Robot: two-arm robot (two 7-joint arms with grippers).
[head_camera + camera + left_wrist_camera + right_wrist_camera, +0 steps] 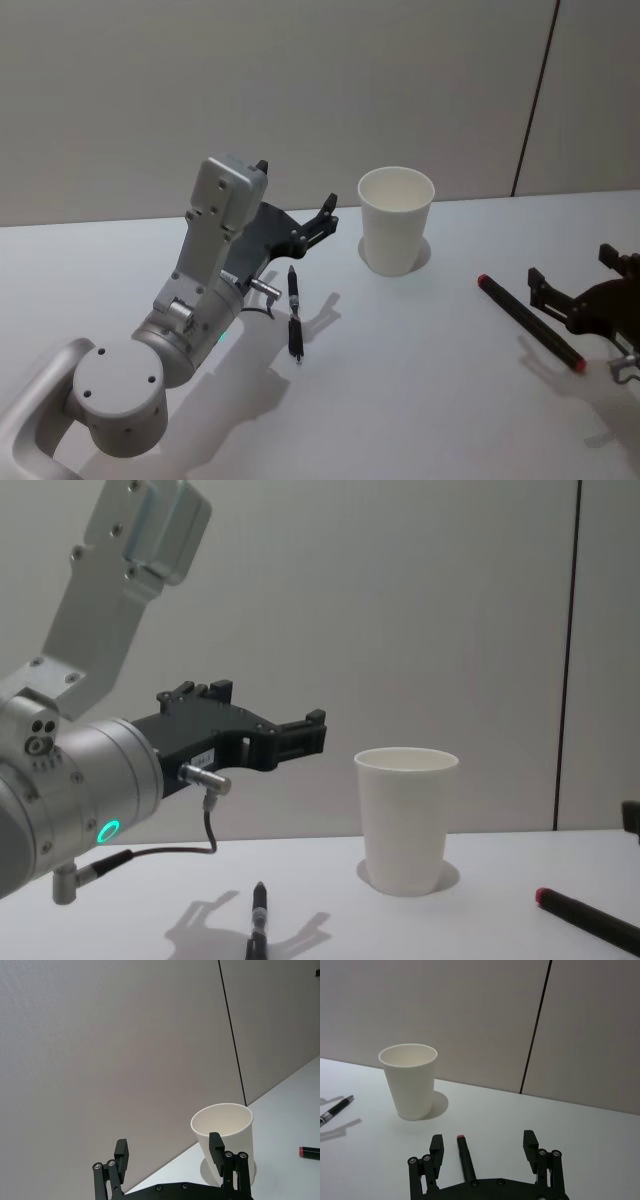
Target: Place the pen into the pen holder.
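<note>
A slim black pen (pixel 294 310) with silver bands lies flat on the white table, left of the pen holder (pixel 396 222), an upright white paper cup. My left gripper (pixel 169 1152) hovers open above and behind this pen, pointing toward the cup, with nothing between its fingers. A thicker black pen with red ends (pixel 530 322) lies on the table to the cup's right. My right gripper (pixel 482 1141) stands open low over that pen's near part, and in the right wrist view the red-tipped shaft (pixel 465 1155) runs between the fingers, untouched.
The table (pixel 420 400) is bare white around the things. A plain wall (pixel 300 90) rises close behind the cup. My left arm's large elbow housing (pixel 115 395) takes up the near left corner.
</note>
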